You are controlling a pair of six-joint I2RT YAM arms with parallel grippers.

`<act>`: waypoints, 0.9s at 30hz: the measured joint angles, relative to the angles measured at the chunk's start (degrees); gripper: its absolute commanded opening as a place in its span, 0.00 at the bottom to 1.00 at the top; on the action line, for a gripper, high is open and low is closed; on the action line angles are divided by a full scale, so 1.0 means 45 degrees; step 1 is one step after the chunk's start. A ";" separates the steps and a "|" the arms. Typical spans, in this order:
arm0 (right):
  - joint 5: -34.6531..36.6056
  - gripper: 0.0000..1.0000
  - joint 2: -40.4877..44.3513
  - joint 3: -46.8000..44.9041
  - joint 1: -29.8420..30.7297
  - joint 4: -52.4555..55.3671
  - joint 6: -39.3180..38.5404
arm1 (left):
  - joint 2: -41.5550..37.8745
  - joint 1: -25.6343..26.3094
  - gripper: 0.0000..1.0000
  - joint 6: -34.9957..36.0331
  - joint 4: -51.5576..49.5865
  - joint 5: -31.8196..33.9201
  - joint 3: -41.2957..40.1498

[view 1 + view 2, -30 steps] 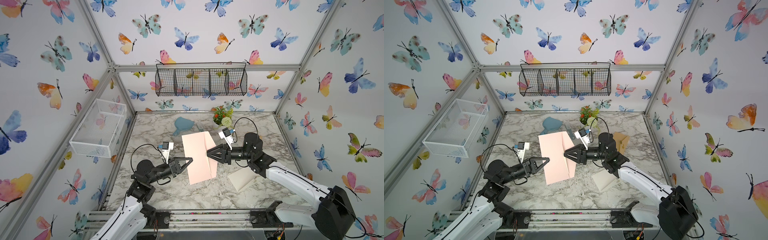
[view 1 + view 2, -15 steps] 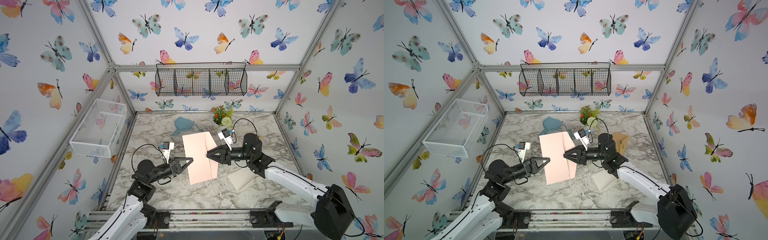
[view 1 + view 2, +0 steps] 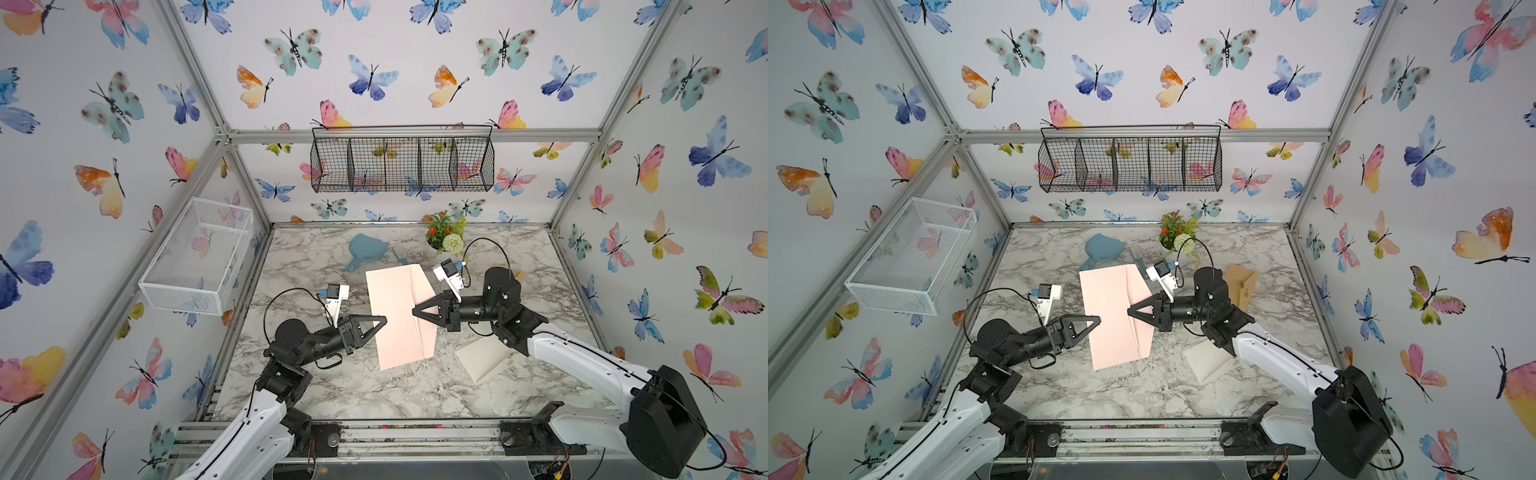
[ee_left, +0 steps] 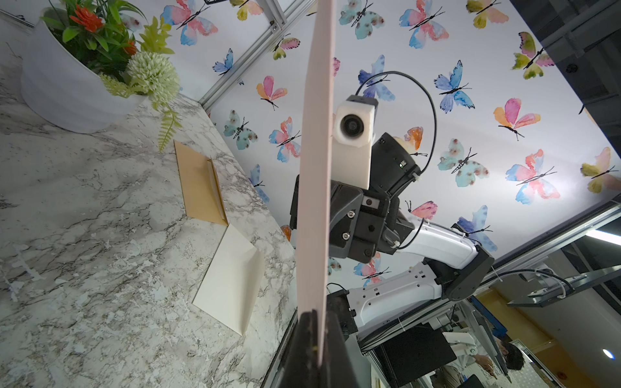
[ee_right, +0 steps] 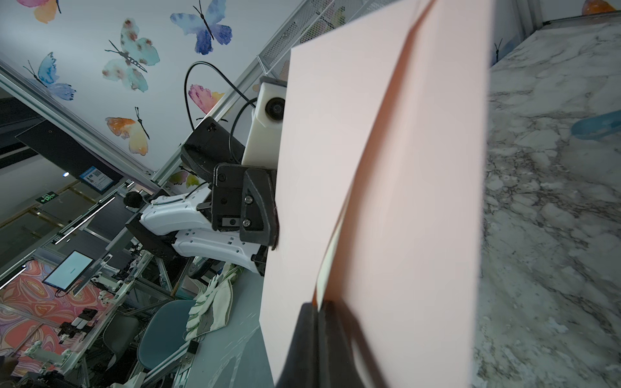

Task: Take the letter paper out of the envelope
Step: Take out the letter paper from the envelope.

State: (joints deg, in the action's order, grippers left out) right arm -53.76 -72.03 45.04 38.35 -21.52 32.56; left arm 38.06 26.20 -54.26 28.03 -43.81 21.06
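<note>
We have the pink envelope (image 3: 399, 316) lifted clear of the table (image 3: 374, 395), hanging in the middle of both top views with an arm on either side. The left hand (image 3: 385, 319) is pinched tight on the envelope's left long edge. Seen from the left wrist, its fingers (image 4: 304, 339) clamp the sheet edge-on at the bottom of the frame. We judge this grip is there to anchor the envelope, so that a pull from the other side meets resistance instead of dragging the whole thing along. The right hand (image 3: 414, 311) comes in from the opposite side, where the flap stands open, and it too is fully closed. In the right wrist view a pale strip, which we take to be the letter paper (image 5: 325, 268), shows between the pink body and the flap at lower centre and runs down to the closed fingertips (image 5: 311, 322). The hand seems to have hold of that sheet rather than the flap alone, though the overlap makes this hard to confirm. The paper is nearly all inside the envelope, so the task is at its gripping stage. Holding the envelope in the air likely gives both hands free access to its edges. A cream envelope (image 3: 484, 359) lies on the table at lower right, apart from the work.
</note>
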 measured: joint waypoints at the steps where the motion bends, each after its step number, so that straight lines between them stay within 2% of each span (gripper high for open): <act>1: 0.0005 0.01 0.0010 0.0000 0.0000 0.0039 -0.0058 | -0.0005 0.0000 0.01 0.0010 -0.0019 0.0000 0.0000; 13: 0.1098 0.01 0.1855 0.0053 0.0403 0.2424 -0.1292 | -0.0486 0.0136 0.06 0.0816 -0.1564 -0.0092 0.0529; 16: 0.1292 0.01 0.1996 0.0053 0.0442 0.2827 -0.1491 | -0.0525 0.0141 0.15 0.0928 -0.1749 -0.0170 0.0631; 20: 0.1676 0.01 0.2229 0.0049 0.0121 0.3555 -0.1603 | -0.0733 -0.0189 0.35 0.1010 -0.1957 0.0408 0.0670; 25: 0.1889 0.01 0.2234 0.0049 0.0087 0.3876 -0.1729 | -0.0860 -0.0228 0.35 0.1064 -0.2025 0.0627 0.0908; 27: 0.1919 0.01 0.2234 0.0049 0.0092 0.3968 -0.1734 | -0.0874 -0.0228 0.32 0.1088 -0.2030 0.0631 0.1001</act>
State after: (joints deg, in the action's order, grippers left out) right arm -45.12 -61.98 45.25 38.76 -3.66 24.75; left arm 34.13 25.17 -49.36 18.90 -40.97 25.56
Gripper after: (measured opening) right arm 0.038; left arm 0.347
